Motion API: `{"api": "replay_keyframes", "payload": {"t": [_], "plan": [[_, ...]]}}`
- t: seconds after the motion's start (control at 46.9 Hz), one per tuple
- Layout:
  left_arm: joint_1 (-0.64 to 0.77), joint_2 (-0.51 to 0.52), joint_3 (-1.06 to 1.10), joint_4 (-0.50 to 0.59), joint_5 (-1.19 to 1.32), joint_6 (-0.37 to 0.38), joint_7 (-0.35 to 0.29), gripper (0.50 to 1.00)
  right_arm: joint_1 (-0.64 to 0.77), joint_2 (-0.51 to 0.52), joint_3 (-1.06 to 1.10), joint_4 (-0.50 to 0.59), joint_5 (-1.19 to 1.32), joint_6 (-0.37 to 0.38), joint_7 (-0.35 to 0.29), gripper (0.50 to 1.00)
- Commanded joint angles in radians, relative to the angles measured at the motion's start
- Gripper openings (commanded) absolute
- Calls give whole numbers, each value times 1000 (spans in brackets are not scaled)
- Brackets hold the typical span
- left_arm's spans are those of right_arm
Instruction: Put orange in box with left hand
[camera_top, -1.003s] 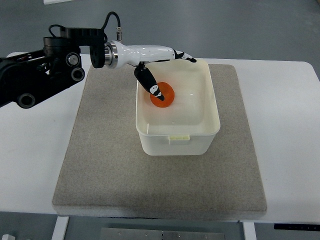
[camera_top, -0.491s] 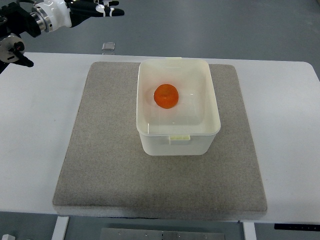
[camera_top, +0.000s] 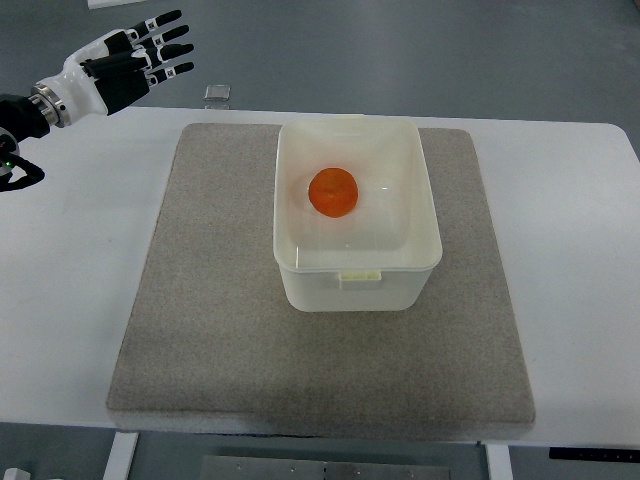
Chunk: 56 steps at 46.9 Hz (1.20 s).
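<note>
An orange (camera_top: 333, 192) lies inside the white plastic box (camera_top: 355, 270), toward its back left. The box stands on a grey mat (camera_top: 210, 300) in the middle of the white table. My left hand (camera_top: 140, 60) is far off at the top left corner, above the table's back edge, its fingers spread and holding nothing. The right arm does not show.
A small clear object (camera_top: 217, 94) sticks out past the table's back edge, behind the mat's back left corner. The white table (camera_top: 70, 300) extends bare to both sides of the mat.
My left hand has let go of the orange in the box, pulled out up and to the left, and now sits at the top left corner.
</note>
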Motion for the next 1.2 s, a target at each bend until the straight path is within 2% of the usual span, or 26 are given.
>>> {"api": "replay_keyframes", "payload": {"t": [0.0, 0.128, 0.427, 1.174], "plan": [[0, -2, -1, 23, -112, 0, 64, 994, 0, 0, 0, 0, 0, 0, 0, 932], [6, -1, -2, 28, -216, 0, 121, 994, 0, 0, 0, 0, 0, 0, 0, 930], [85, -4, -99, 43, -238, 0, 124, 994, 0, 0, 0, 0, 0, 0, 0, 932], [91, -12, -103, 43, -235, 0, 127, 994, 6, 0, -3, 3, -3, -5, 3, 932]]}}
